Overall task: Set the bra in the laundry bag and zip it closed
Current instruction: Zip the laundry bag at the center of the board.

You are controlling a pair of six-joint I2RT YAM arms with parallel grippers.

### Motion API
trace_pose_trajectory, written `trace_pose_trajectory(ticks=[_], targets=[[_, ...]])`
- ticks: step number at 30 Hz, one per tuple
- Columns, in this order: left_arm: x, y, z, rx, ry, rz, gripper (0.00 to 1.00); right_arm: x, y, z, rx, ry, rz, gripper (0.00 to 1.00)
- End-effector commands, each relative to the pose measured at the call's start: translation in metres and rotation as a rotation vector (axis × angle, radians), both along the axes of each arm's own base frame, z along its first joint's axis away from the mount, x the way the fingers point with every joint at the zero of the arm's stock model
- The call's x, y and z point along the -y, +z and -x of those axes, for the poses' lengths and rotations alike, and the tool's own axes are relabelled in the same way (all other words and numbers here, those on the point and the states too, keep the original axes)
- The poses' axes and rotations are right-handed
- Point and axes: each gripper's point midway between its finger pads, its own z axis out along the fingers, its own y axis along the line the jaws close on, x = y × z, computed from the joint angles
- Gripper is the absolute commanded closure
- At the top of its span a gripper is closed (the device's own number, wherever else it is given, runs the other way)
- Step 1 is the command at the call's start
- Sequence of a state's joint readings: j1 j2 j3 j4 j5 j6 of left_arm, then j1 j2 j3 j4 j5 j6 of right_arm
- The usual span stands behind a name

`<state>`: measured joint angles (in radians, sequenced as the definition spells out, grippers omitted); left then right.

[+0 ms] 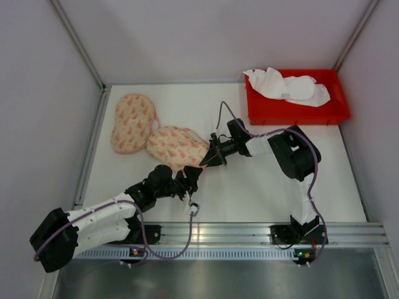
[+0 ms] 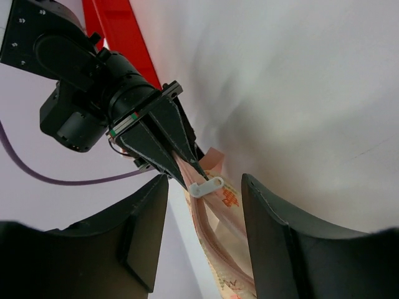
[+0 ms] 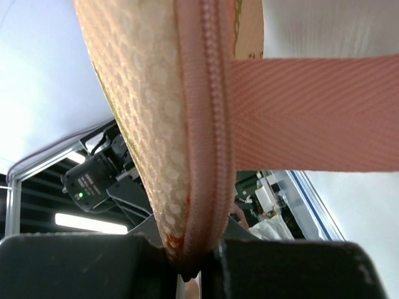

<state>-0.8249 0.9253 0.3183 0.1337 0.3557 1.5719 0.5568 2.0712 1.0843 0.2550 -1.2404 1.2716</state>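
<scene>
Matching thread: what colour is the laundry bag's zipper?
Salmon pink fabric zipper; right wrist view shows it best.

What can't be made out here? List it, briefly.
- Inside the laundry bag: top view, the opaque fabric hides its contents.
- The white cloth in the red bin: top view, too small to identify.
- The zipper end: right wrist view, hidden behind the right gripper.

Patterned mesh laundry bag (image 3: 140, 118), pink zipper (image 3: 209, 124) edge foremost, is pinched at its near end between the closed right gripper (image 3: 193, 273), a pink woven strap (image 3: 312, 112) extending right and the dark left robot arm behind at left.
</scene>
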Motion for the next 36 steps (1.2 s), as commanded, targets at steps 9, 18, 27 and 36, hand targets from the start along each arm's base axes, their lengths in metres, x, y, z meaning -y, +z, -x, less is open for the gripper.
trace_pose_trajectory(ticks=[9, 18, 27, 36], targets=[[0.012, 0.025, -0.016, 0.225, -0.009, 0.112, 0.48, -0.006, 0.012, 0.014, 0.019, 0.05, -0.043, 1.0], [0.014, 0.024, -0.008, 0.267, -0.059, 0.123, 0.52, -0.007, 0.011, 0.016, 0.01, 0.057, -0.042, 1.0], [0.014, 0.019, -0.003, 0.279, -0.086, 0.113, 0.71, -0.006, 0.01, 0.016, 0.011, 0.058, -0.042, 1.0], [0.008, 0.01, 0.004, 0.242, -0.102, 0.06, 1.0, -0.005, 0.009, 0.013, 0.024, 0.056, -0.045, 1.0]])
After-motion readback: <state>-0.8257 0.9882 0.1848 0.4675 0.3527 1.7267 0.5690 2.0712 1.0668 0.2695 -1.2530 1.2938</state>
